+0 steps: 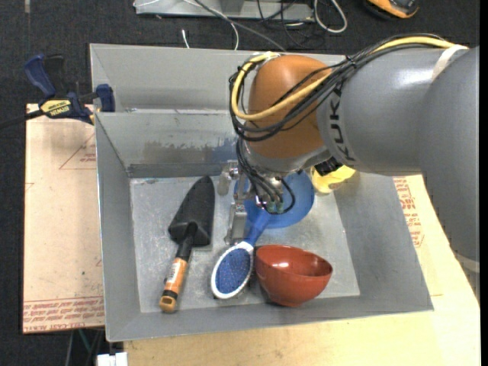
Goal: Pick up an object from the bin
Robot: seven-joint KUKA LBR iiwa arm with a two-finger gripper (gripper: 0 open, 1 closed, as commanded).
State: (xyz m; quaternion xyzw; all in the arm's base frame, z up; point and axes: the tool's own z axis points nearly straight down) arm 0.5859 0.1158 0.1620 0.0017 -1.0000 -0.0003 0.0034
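My gripper [238, 216] hangs low in the middle of the bin, under the orange wrist cover. It is right beside the blue handle of an oval brush [232, 271] with a white rim and blue bristles, whose head lies toward the front. Partly hidden by the wrist, a blue round flat thing [296, 201] lies just to the gripper's right. A black trowel [191, 216] with an orange handle lies to its left, blade toward the back. A red bowl [293, 273] stands at the front, touching the brush head.
A yellow thing [334, 175] peeks out behind the arm at the bin's right side. The arm covers the back right of the bin. Bare floor shows at the left and along the front right.
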